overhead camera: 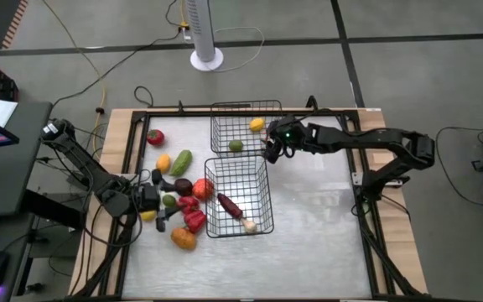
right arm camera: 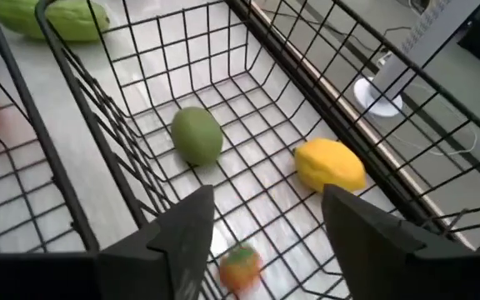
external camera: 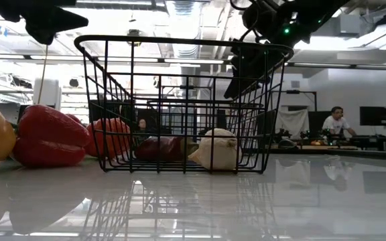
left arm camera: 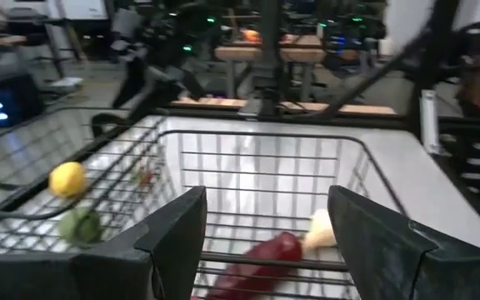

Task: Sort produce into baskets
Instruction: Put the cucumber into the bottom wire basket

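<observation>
Overhead, I had the right end effector (overhead camera: 272, 151) poised over the near rim of the far basket (overhead camera: 246, 107), fingers apart w/ nothing between them; its wrist cam looked down into that basket, where a green round piece (right arm camera: 197, 135), a yellow lemon-like piece (right arm camera: 330, 165) and a small red-orange piece (right arm camera: 240, 268) sat on the mesh floor, the last one right below the parted fingers. The left end effector (overhead camera: 159, 204) hung high at the left side of the near basket (overhead camera: 262, 201), above the loose produce; its fingers (left arm camera: 173, 233) stood apart w/ nothing gripped, pointing across the basket. That near basket held a dark red long piece (overhead camera: 229, 205) and a whitish garlic-like piece (overhead camera: 249, 225), w/ an orange-red piece (overhead camera: 204, 189) just outside its left wall. On the surface (overhead camera: 317, 226) left of the baskets I saw the rest of the produce, approx. eight pcs: a red one w/ green top (overhead camera: 155, 137) farthest back, a yellow-orange one (overhead camera: 163, 163) just beside a long green one (overhead camera: 181, 162), a dark maroon one (overhead camera: 183, 186), red ones (overhead camera: 193, 214) near the end effector, and an orange one (overhead camera: 183, 240) nearest the front edge. From surface level the garlic-like piece showed through the front mesh, w/ a red pepper (external camera: 49, 136) outside to the left. A person (external camera: 336, 124) sat at a desk in the room behind.
</observation>
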### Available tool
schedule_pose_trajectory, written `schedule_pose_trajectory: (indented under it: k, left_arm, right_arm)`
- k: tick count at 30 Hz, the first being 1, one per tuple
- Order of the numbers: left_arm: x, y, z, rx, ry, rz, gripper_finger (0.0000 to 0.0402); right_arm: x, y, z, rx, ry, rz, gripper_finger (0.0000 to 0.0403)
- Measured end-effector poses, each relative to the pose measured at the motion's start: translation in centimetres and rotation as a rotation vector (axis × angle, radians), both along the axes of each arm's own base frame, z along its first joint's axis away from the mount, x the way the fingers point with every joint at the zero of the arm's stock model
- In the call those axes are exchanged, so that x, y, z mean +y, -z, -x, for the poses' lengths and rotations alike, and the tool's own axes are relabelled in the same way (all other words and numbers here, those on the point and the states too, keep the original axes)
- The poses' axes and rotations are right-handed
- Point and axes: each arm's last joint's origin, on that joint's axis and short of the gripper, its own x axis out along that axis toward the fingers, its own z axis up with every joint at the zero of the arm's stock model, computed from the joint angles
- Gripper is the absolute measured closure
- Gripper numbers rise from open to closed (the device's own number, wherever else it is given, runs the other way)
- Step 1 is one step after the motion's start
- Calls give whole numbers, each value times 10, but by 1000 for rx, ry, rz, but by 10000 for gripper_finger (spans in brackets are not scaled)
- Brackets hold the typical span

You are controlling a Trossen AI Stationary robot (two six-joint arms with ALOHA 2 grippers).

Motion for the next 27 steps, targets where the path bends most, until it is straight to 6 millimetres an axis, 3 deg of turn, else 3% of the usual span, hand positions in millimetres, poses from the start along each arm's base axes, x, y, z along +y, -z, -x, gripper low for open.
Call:
schedule_pose_trajectory:
  k: [6, 12, 22, 27]
  left_arm:
    - [4, -1, 1, -16, -156, -61, 163]
    - [9, -2, 2, -25, -275, -83, 163]
    - [43, 19, -13, 95, -354, 203, 174]
    - [61, 7, -17, 190, -383, 394, 179]
  right_arm:
    - [5, -14, 9, -8, -8, 33, 138]
    - [26, -43, 25, -68, -49, 90, 138]
    - [65, -66, 67, -228, -50, 325, 138]
    - [78, -89, 93, -332, -90, 337, 138]
